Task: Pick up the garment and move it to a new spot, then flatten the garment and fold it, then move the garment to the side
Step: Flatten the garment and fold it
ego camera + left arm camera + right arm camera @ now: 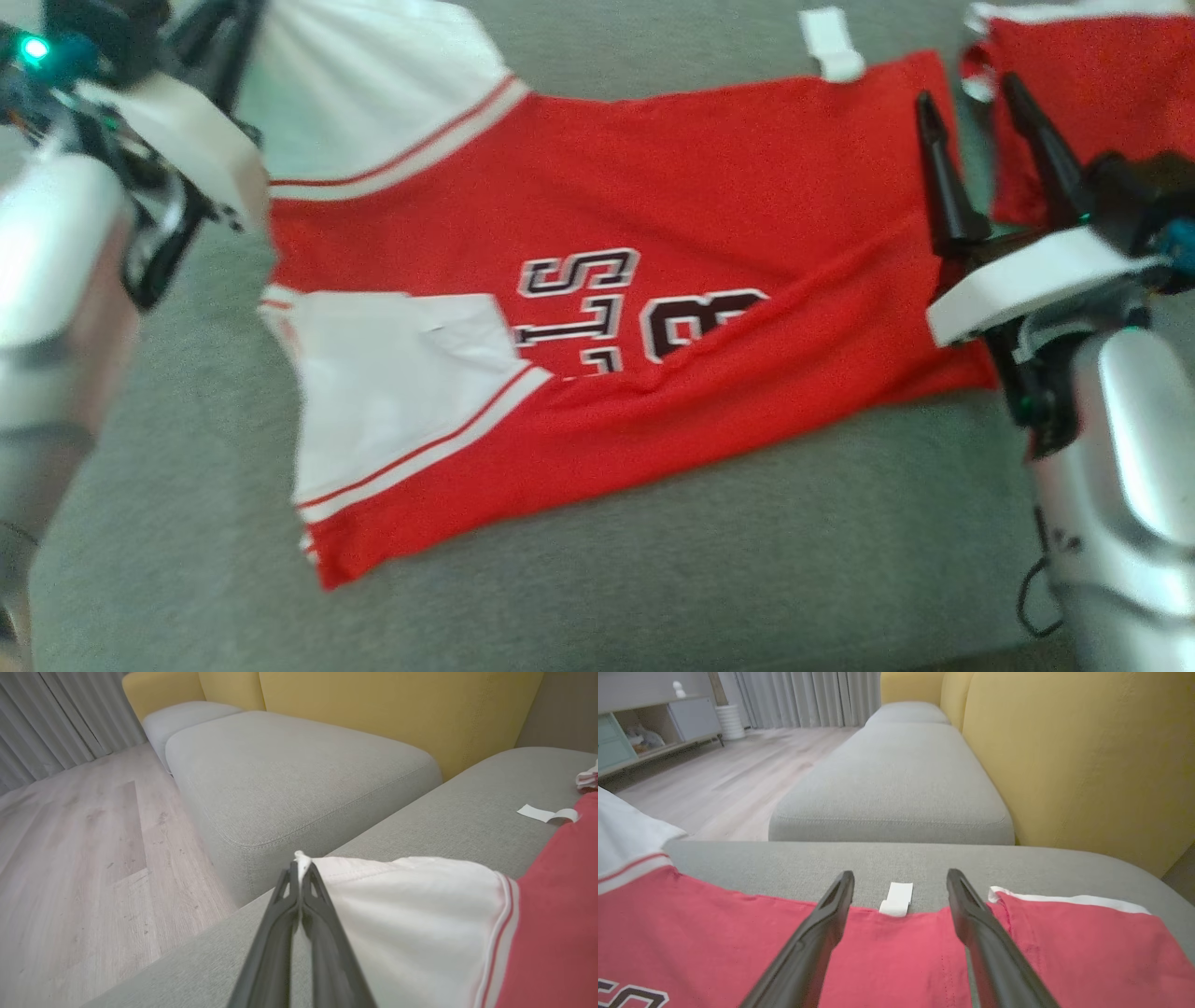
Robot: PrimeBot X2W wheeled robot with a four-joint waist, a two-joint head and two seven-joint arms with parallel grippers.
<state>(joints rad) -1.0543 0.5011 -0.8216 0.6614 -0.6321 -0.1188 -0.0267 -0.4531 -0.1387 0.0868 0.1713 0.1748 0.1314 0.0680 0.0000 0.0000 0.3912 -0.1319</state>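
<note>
While it lies spread across the grey sofa seat (653, 579), the red garment (653, 233) has the edge of its white sleeve (411, 896) pinched in the left claw (299, 872), which is clamped tight. The right claw (966, 93) hangs open over the opposite red edge, near a small white tag (834, 42). Another red piece (1092, 84) lies just beside, and a yellow backrest (373, 709) stands behind.

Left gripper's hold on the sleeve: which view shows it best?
Left wrist view: the left gripper is shut on the white sleeve edge, close up. Head view blurs it at top left; right wrist view catches some sleeve.
</note>
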